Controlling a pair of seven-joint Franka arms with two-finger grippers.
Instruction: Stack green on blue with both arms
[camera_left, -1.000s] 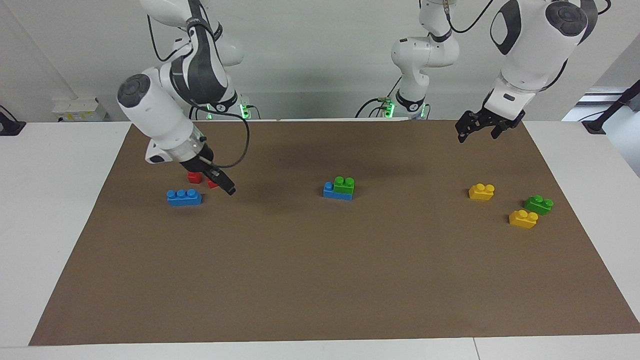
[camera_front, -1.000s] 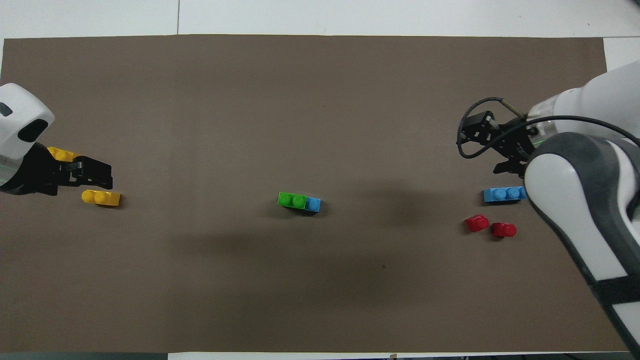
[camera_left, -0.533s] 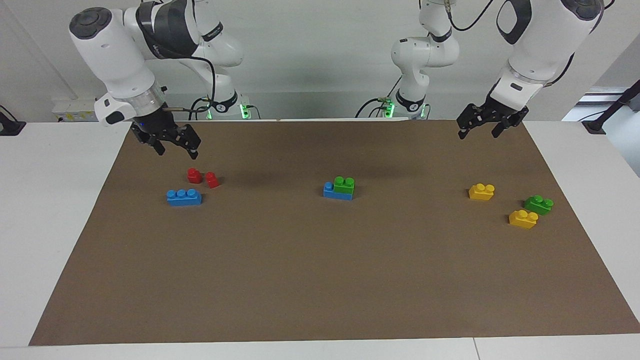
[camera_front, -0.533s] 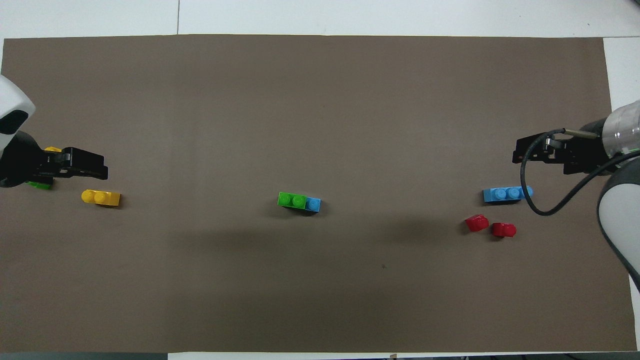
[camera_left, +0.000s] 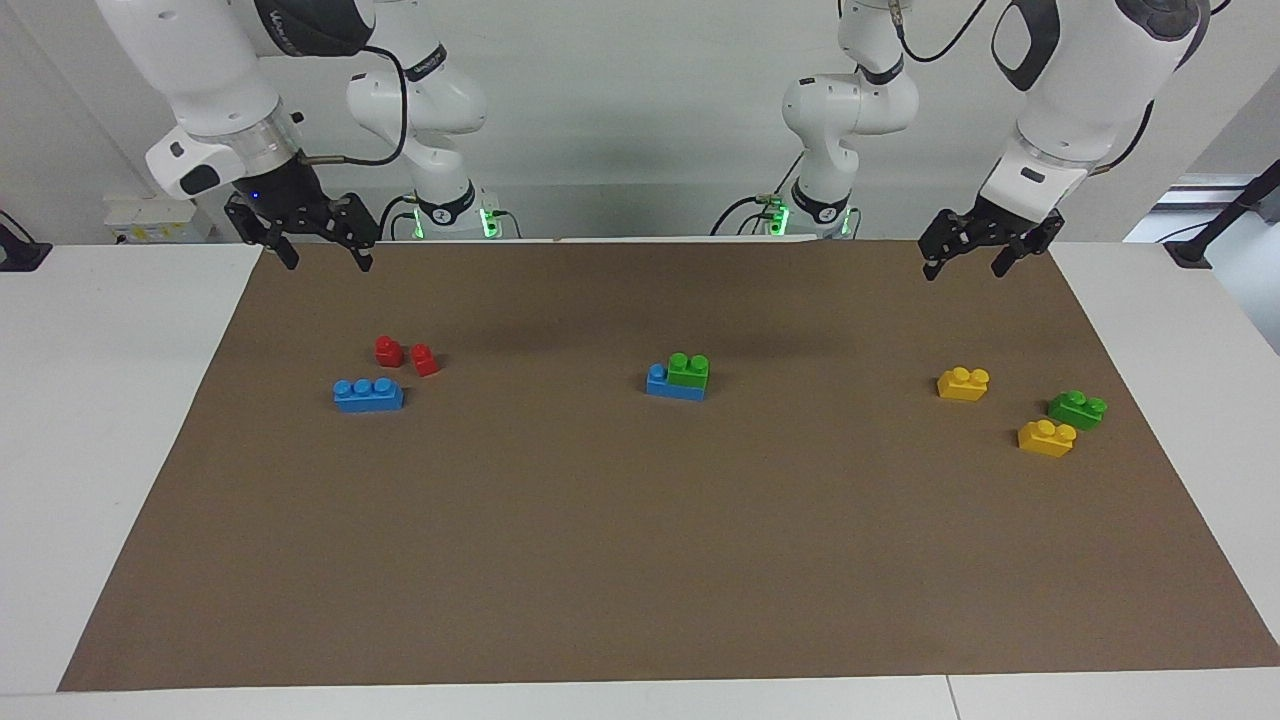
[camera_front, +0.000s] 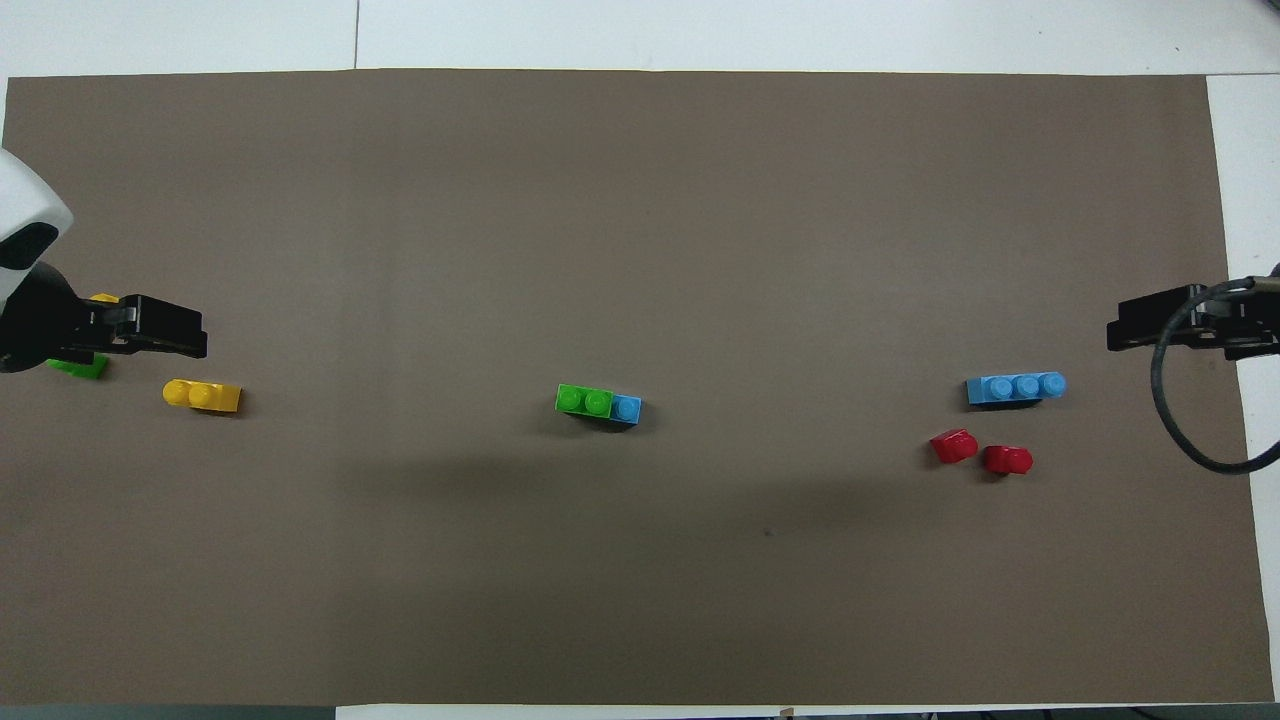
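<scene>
green brick (camera_left: 688, 369) (camera_front: 584, 400): seated on blue brick (camera_left: 662, 383) (camera_front: 626, 407), mid-mat, covering two of its studs. second blue brick (camera_left: 368, 394) (camera_front: 1015, 387): toward the right arm's end, two red bricks (camera_left: 405, 355) (camera_front: 980, 452) just beside it. second green brick (camera_left: 1077, 409): toward the left arm's end, between two yellow bricks (camera_left: 963, 383) (camera_front: 202, 395). left gripper (camera_left: 976, 254) (camera_front: 190, 335): raised over the mat's edge, jaws released, empty. right gripper (camera_left: 318, 250) (camera_front: 1125, 328): raised over the mat's edge, jaws released, empty.
</scene>
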